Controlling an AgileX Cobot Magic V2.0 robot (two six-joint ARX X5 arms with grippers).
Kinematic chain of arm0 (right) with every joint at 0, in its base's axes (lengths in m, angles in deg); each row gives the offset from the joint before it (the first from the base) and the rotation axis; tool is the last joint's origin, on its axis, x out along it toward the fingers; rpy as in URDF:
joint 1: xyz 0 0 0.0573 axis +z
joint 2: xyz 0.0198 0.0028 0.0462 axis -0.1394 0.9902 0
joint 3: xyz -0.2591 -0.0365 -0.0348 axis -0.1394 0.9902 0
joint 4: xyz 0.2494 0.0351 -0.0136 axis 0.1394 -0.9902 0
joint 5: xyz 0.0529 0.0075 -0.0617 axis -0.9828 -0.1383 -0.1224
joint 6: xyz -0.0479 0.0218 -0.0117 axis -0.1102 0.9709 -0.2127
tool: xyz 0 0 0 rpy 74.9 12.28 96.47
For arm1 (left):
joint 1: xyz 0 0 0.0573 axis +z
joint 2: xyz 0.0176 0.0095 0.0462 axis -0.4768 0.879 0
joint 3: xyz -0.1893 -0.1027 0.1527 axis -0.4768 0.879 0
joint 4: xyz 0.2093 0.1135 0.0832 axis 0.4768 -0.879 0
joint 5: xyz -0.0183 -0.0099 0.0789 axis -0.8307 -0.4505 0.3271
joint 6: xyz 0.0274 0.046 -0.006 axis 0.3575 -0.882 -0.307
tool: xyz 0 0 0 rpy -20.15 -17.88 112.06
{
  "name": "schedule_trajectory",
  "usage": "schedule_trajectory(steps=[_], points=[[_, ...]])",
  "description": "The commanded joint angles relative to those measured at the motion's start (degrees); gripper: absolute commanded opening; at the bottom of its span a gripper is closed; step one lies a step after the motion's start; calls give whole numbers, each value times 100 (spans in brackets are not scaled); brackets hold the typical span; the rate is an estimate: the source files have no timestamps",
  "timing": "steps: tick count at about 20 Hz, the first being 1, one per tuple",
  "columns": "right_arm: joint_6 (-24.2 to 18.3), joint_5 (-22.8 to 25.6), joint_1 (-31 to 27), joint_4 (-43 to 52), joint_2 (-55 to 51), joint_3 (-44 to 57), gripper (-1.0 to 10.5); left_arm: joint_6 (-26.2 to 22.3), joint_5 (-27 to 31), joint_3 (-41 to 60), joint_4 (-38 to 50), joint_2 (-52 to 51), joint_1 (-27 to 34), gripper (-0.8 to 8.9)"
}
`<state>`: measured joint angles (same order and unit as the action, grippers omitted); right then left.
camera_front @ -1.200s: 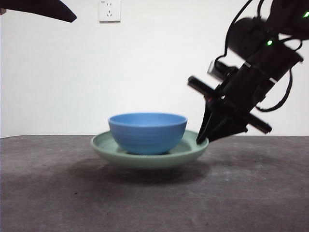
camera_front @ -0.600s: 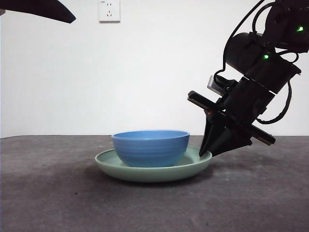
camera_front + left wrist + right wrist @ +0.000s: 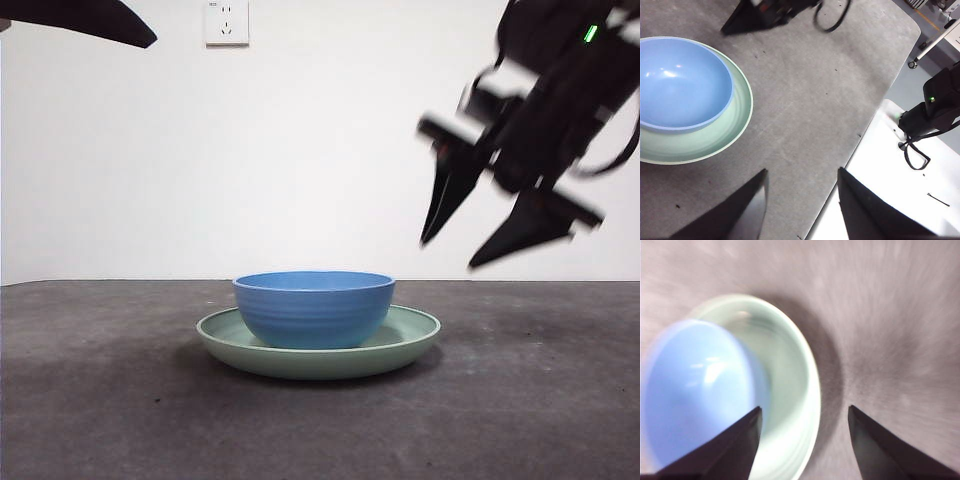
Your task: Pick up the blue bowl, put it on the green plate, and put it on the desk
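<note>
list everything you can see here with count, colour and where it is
blue bowl: one, medium blue, sitting in the green plate
green plate: one, pale mint green, flat on the desk under the bowl
desk: one, dark grey-brown, across the foreground
wall socket: one, white, high on the white wall behind
right gripper: one, black, jaws open, in the air above and beside the plate's rim, blurred
left gripper: one, black, jaws open, off to the side over the desk edge, holding nothing

Right claw (image 3: 455, 245): black tapering jaws, blurred; black arm with looping cables, green light, pale band.
</note>
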<state>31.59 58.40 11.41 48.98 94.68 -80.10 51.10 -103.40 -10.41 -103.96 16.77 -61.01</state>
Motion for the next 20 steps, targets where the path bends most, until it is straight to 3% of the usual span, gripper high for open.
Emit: schedule_trajectory(steps=[1,9,20], points=[[-518,11,42,-345,-643,-114,274,-66,-26,-37,37,31,-33,223],[-1530,-26,612,-2452,-2769,-109,274,-66,-26,-37,44,31,-33,223],[-1884,-24,1539,-3674,-3534,-90,273,-48,-26,-37,39,31,-33,222]])
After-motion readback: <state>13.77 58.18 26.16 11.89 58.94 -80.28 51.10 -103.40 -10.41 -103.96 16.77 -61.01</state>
